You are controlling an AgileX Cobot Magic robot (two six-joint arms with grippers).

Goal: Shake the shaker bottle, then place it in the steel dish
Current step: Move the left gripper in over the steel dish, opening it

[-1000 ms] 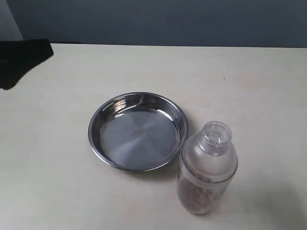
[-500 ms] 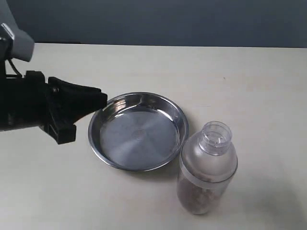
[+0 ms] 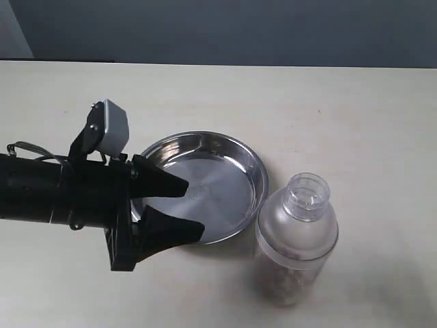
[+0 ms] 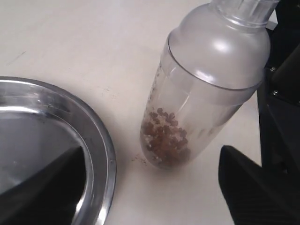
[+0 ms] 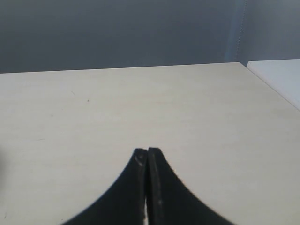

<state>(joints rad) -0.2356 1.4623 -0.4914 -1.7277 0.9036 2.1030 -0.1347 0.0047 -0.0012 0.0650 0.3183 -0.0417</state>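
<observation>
Two grippers in view: I see my left gripper [image 3: 195, 209] spread, partly over the steel dish [image 3: 229, 178], clear of the shaker bottle [image 3: 297, 232], which stands upright on the table [image 3: 355, 123] just beside the dish. My right gripper [image 5: 147, 152] is pressed together.

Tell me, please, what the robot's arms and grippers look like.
The left arm is matte black, carrying a light grey box and thin dark cables. The left gripper has two black tapering fingers; the right gripper has black curved ones.
</observation>
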